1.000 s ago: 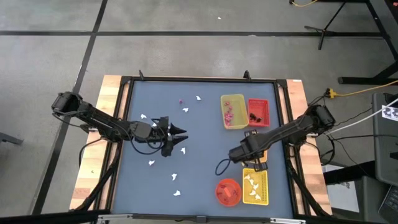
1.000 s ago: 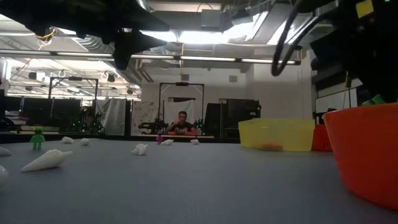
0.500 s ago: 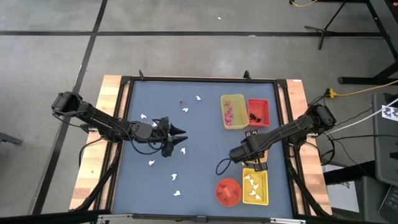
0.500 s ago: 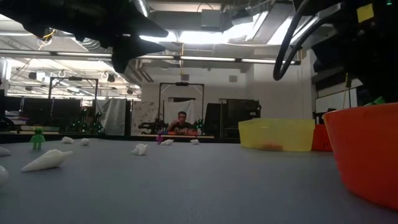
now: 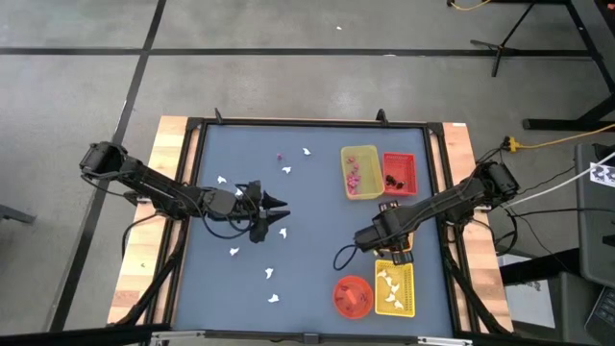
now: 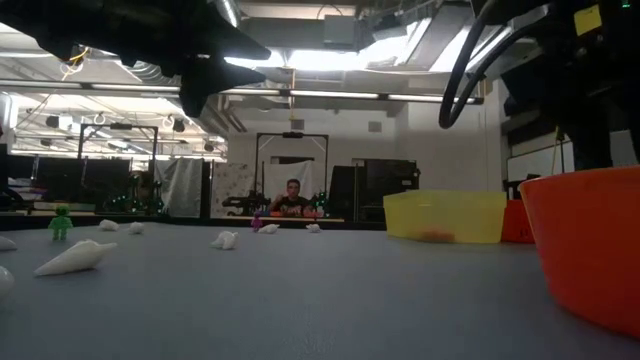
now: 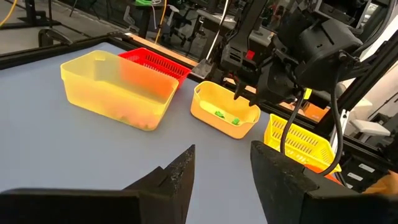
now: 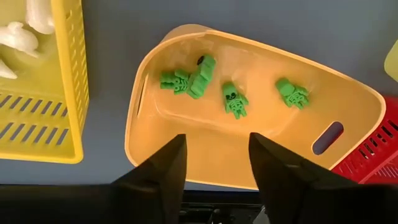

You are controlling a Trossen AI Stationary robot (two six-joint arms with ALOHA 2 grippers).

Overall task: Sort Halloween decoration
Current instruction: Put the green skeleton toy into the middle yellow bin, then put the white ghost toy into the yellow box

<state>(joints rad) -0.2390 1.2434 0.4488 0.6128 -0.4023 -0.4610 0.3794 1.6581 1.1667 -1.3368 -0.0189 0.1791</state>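
Fingers of the right gripper stand apart, empty, above the orange tray at centre frame, where green figures lie. Left gripper, also spread and empty, hovers left of centre in the high view, white ghost pieces scattered around it.

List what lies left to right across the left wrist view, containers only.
Clear yellow tub → red basket → orange tray with green figures → yellow slotted basket.
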